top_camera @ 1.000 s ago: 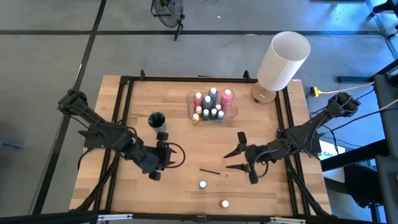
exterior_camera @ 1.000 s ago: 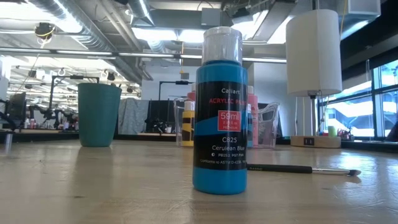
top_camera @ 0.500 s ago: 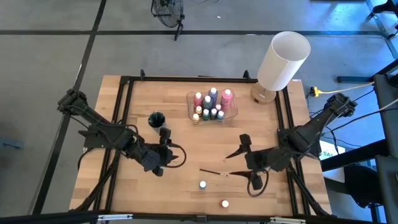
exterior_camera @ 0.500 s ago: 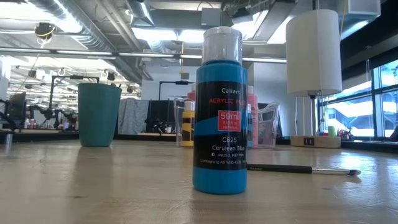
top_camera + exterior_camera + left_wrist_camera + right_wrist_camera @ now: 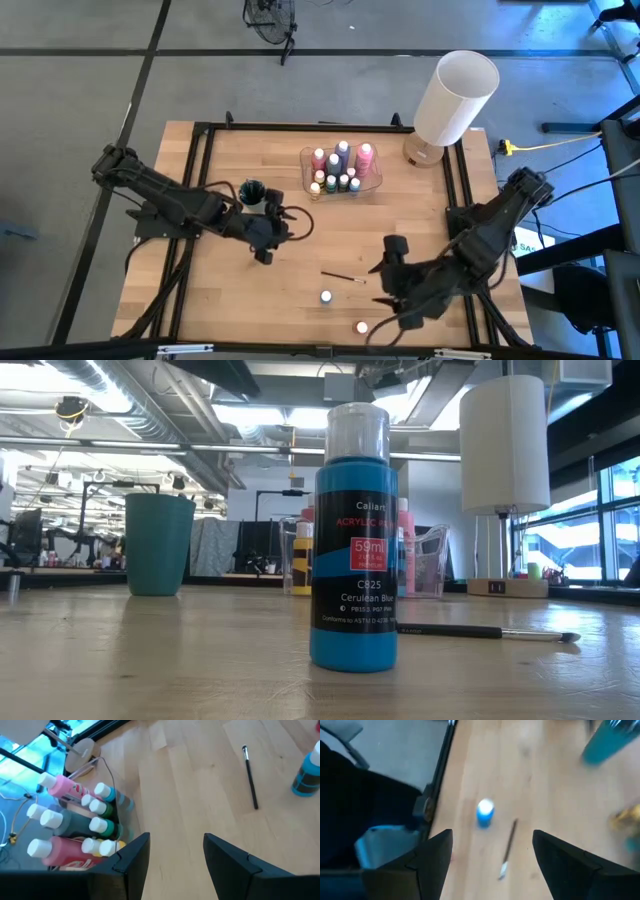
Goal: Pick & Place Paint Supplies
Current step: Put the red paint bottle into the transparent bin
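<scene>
While the left gripper (image 5: 268,228) is hovering empty, parted, beside the green cup (image 5: 251,191), the paintbrush (image 5: 343,276) is lying and the blue bottle (image 5: 326,297) standing near the desk's front. Right gripper (image 5: 392,300) is spread wide, empty, near the red bottle (image 5: 361,327); it is hovering well above it. Since earlier, both are shifting: left rearward, right forward, widening.

Bottles in tray (image 5: 372,183) at table's (image 5: 300,300) rear, cup (image 5: 252,192) left of it, paintbrush (image 5: 343,276) and seemingly two bottles near front

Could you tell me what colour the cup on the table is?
Teal cup; the low view shows it best.
</scene>
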Controlling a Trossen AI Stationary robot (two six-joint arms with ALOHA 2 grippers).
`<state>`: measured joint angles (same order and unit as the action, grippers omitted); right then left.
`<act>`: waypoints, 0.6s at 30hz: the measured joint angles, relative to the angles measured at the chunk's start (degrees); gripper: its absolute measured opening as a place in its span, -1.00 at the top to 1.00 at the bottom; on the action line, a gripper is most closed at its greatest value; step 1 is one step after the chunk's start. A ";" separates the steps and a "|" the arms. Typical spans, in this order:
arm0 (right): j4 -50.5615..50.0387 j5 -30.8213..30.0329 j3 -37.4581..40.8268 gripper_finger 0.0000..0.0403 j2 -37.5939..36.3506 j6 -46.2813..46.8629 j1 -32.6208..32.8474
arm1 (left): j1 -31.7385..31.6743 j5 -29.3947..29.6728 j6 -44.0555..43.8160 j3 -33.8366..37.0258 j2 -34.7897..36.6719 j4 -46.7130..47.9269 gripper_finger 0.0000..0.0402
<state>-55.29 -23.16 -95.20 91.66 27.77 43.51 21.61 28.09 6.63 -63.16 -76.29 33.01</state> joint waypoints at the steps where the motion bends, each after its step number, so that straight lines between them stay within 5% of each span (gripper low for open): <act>1: -1.32 1.36 -1.13 -0.39 1.26 2.26 -0.11 | -0.54 -0.51 0.63 0.02 0.00 -0.22 0.10; 18: -9.88 30.09 -4.67 -0.24 11.15 46.56 -5.88 | -1.16 -2.44 -3.47 0.09 3.20 5.38 0.10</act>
<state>-65.17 6.93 -99.88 102.81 74.33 37.63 20.45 25.65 3.16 -63.07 -73.09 38.40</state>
